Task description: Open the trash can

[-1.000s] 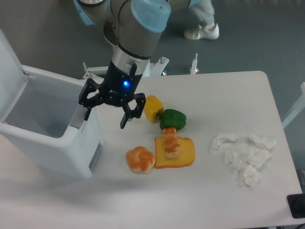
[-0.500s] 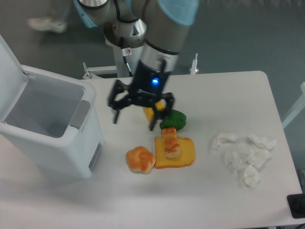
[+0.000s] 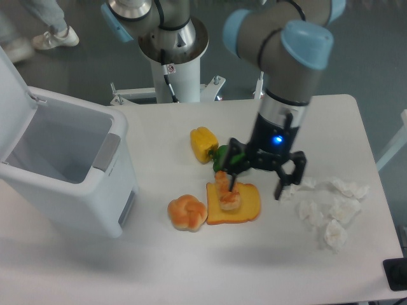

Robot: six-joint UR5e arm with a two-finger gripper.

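1. You have the trash can (image 3: 70, 175) at the left edge of the table (image 3: 191, 260), and its lid (image 3: 11, 95) stands tipped up and back at the far left, so you can see straight down into the bare inside. Judged from that, the opening is already done.
2. The grey tab (image 3: 107, 152) sits on the rim facing the food, which is the side your arm can reach; that placement looks like the reason the can is turned this way.
3. Your gripper (image 3: 257, 189) hangs over the middle of the table with its fingers spread wide and nothing between them. It points down above the slice of toast (image 3: 245, 204) and the crumpled tissues (image 3: 325, 210), well apart from the can.
4. The loose items lie in a group right of the can: a yellow pepper (image 3: 203, 144), a green pepper (image 3: 222, 157) partly hidden behind the gripper, a bread roll (image 3: 187, 213) and a small pastry (image 3: 227, 192) on the toast. They look like things waiting to be thrown in.
5. A second ago your gripper was right at the can's rim by the grey tab; half a second ago it was over the peppers; now it has swung further right toward the tissues.
6. The can, its raised lid and the food have not shifted across these moments; only the arm has moved away.
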